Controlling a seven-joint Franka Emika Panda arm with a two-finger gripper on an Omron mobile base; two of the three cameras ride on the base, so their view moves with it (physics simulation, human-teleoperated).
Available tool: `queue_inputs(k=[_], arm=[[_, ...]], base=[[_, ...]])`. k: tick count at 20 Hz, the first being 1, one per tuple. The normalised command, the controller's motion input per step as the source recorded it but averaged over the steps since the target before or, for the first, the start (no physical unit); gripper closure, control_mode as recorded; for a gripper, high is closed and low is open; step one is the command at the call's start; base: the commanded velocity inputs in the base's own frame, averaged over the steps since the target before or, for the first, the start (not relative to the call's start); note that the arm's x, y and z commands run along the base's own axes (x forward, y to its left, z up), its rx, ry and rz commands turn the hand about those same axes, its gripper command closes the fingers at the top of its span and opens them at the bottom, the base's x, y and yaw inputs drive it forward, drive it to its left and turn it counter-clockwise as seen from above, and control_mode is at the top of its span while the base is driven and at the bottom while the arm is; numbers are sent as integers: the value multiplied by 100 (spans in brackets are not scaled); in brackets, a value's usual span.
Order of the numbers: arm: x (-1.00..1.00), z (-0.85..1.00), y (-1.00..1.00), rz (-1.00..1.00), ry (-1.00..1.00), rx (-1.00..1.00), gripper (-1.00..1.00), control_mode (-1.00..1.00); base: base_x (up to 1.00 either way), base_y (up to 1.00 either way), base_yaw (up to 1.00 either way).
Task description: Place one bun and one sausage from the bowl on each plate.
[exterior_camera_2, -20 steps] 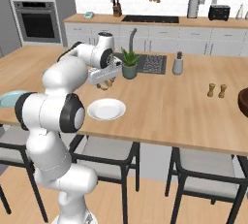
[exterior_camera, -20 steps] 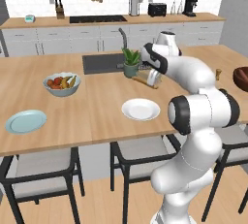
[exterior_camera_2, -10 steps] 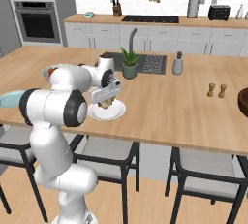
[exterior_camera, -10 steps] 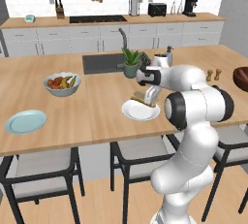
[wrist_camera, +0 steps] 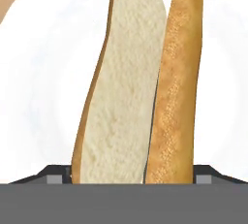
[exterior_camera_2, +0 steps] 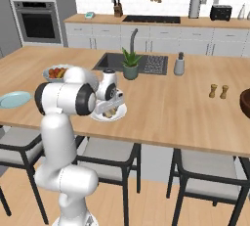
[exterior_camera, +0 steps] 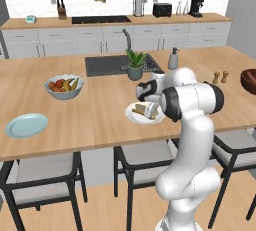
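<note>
A split bun (wrist_camera: 135,87), pale crumb on one half and golden crust on the other, fills the hand view between my finger tips. My gripper (wrist_camera: 131,174) is shut on it, right over the white plate (wrist_camera: 43,72). From the base, the gripper (exterior_camera: 150,109) sits low on that white plate (exterior_camera: 134,117) at the island's near edge, with the bun (exterior_camera_2: 111,108) resting on the plate (exterior_camera_2: 122,111). The pale blue-green plate (exterior_camera: 26,124) lies far left. At the far right stands the dark wooden bowl (exterior_camera: 249,80); the sausage is hidden from view.
A pale bowl of fruit (exterior_camera: 63,86) stands left of the sink (exterior_camera: 107,65). A potted plant (exterior_camera: 135,64) and a soap dispenser (exterior_camera: 173,58) sit behind the white plate. Two small shakers (exterior_camera: 220,77) stand near the wooden bowl. Stools line the island's near side.
The arm has swung down from beside the plant to the white plate, carrying the bun with it. The jaws have kept the same width.
</note>
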Motion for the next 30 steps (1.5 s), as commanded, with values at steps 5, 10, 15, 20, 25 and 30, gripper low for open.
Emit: queue_inputs(k=[5, 10, 15, 20, 25, 30], arm=[[1, -26, 0, 2, 0, 0, 100, -100], [0, -1, 8, 3, -1, 0, -100, -100], [0, 37, 10, 6, -3, 1, -100, -100], [18, 21, 11, 13, 32, -18, -100, -100], [-13, 69, 8, 8, 13, -11, -100, -100], [-57, 100, 0, 3, -32, 4, -100, -100]], base=[[0, 0, 0], [0, 0, 0], [0, 0, 0], [0, 0, 0], [0, 0, 0], [0, 0, 0]])
